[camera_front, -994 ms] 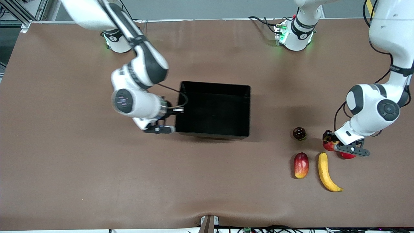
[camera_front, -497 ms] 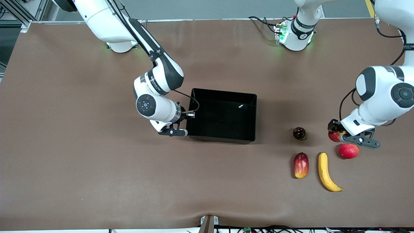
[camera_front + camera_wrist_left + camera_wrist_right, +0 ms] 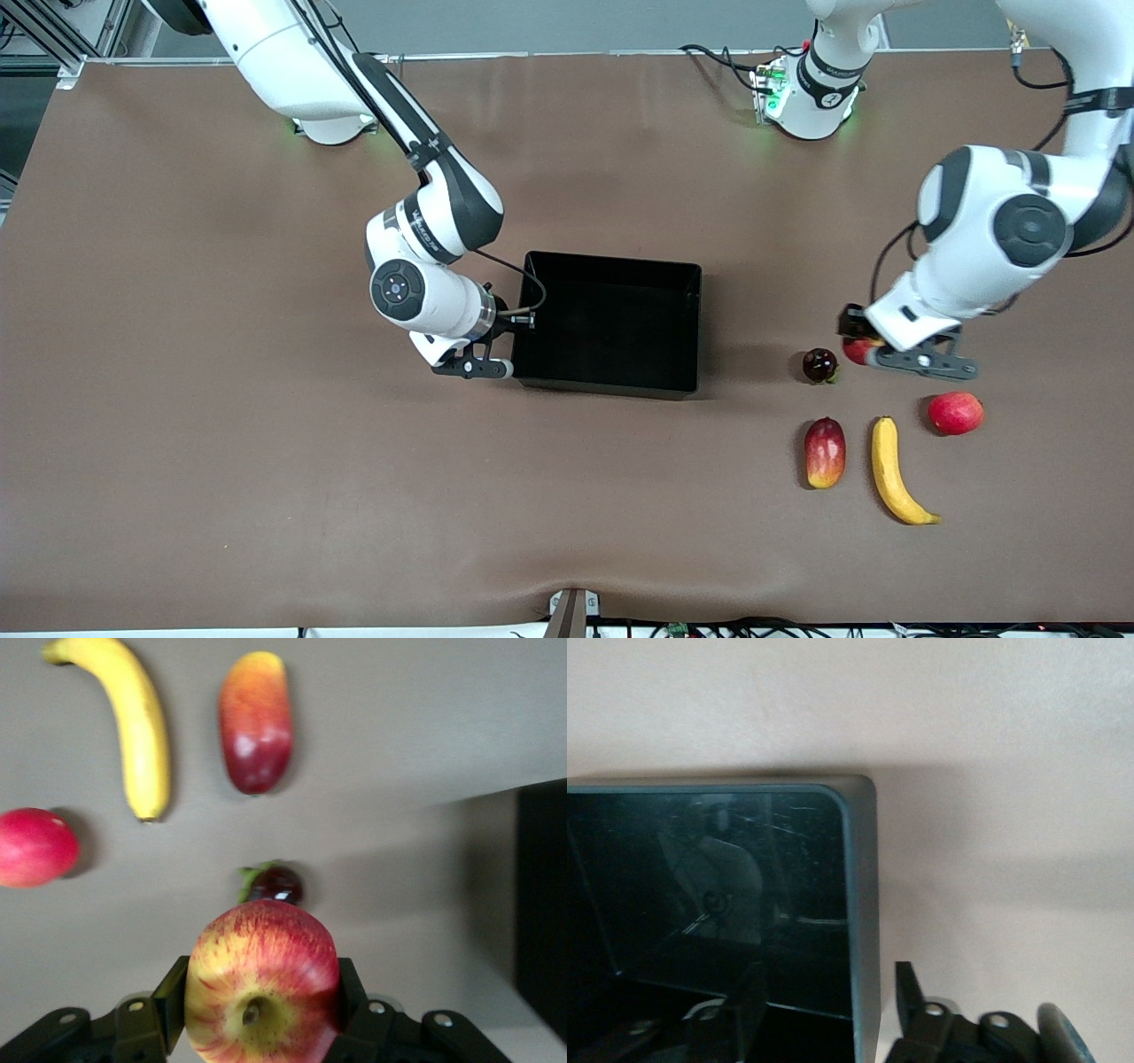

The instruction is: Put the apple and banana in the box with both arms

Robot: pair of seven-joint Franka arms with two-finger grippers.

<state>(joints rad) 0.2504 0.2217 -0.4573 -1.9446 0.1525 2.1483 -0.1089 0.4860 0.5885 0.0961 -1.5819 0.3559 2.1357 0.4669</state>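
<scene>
My left gripper (image 3: 873, 353) is shut on the apple (image 3: 857, 349), red with yellow streaks, and holds it in the air over the table beside a dark round fruit. In the left wrist view the apple (image 3: 261, 988) sits between the two fingers (image 3: 171, 994), stem dimple toward the camera. The banana (image 3: 896, 474) lies on the table nearer the front camera; it also shows in the left wrist view (image 3: 133, 726). The black box (image 3: 611, 262) stands mid-table, empty. My right gripper (image 3: 485, 363) is open, its fingers (image 3: 908, 992) straddling the box wall (image 3: 865, 904) at the right arm's end.
A dark round fruit (image 3: 819, 365) lies between the box and the held apple. A red-yellow mango-like fruit (image 3: 824, 452) lies beside the banana. A plain red fruit (image 3: 955, 413) sits toward the left arm's end. The box corner shows in the left wrist view (image 3: 542, 904).
My left gripper has lifted the apple away from the plain red fruit and carried it toward the box. My right gripper shifted the box toward the left arm's end, then lowered and opened, letting go of the box wall.
</scene>
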